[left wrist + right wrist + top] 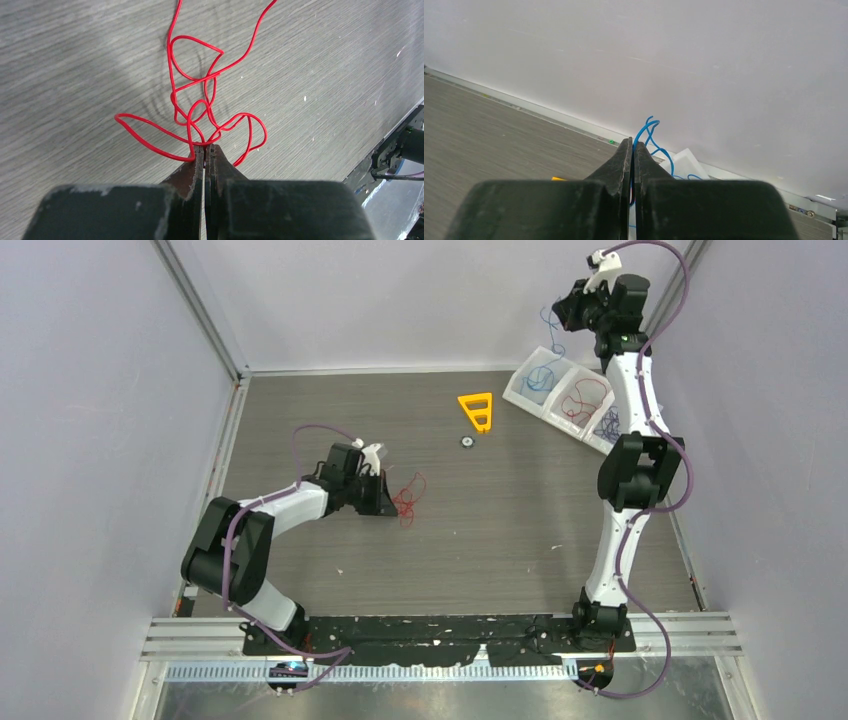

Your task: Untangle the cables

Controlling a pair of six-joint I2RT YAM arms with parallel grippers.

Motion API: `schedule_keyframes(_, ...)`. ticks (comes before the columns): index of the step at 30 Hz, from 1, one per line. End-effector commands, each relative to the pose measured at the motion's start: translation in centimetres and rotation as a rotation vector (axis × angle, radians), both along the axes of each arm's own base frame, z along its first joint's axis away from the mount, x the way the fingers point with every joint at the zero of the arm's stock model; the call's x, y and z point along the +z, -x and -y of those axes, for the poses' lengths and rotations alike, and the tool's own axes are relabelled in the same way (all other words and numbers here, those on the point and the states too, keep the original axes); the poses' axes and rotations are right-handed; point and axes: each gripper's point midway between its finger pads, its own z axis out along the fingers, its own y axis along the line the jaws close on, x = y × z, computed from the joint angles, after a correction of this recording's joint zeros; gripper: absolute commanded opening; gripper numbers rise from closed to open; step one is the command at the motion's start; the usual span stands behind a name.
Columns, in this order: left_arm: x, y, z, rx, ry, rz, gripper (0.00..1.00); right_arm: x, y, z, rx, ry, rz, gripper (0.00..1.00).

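We saw our left pincer (205, 146) clenched on the red cable (190, 36), whose loops fanned out low over the surface (75, 75) straight ahead of its tips, while our right pincer (633, 142), raised well apart over the white tray (515, 390), gripped the blue cable (647, 122)

L arm (290, 505): elbow folded back near its base, white forearm goes to the right and low over the surface. L pincer (205, 146) is at surface level, jaws pressed together with only a hairline gap, and the red cable (190, 135) is pinched at the very tips. R arm (630, 470): stretched almost fully away from its base toward the far R corner, wrist lifted high. R pincer (633, 142) points to the L, jaws also closed, the blue cable (640, 134) comes out between the tips. The two arms are well apart.
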Motion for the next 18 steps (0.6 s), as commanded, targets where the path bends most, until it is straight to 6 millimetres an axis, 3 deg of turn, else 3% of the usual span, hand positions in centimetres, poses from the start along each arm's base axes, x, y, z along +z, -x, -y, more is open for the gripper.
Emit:
schedule_keyframes(1,1.4,-1.5,0.4,-0.017,0.004,0.044,0.00,-0.2,-2.1,1.1,-0.036,0.054,0.072,0.05)
schedule_keyframes(10,1.0,-1.5,0.1,-0.004,-0.004,0.017,0.00,-11.1,-2.1,1.1,-0.069,0.004,-0.182,0.05)
schedule_keyframes(15,0.7,-1.5,0.2,-0.005,-0.004,0.009,0.00,-15.8,-1.4,1.0,-0.093,0.016,-0.313,0.06)
schedule_keyframes(17,0.8,-1.6,0.3,-0.008,-0.001,0.010,0.00,-16.9,-1.4,1.1,-0.113,0.028,-0.345,0.17)
schedule_keyframes(18,0.9,-1.6,0.4,-0.012,0.003,0.010,0.00,-17.0,-1.5,1.1,-0.116,0.029,-0.349,0.27)
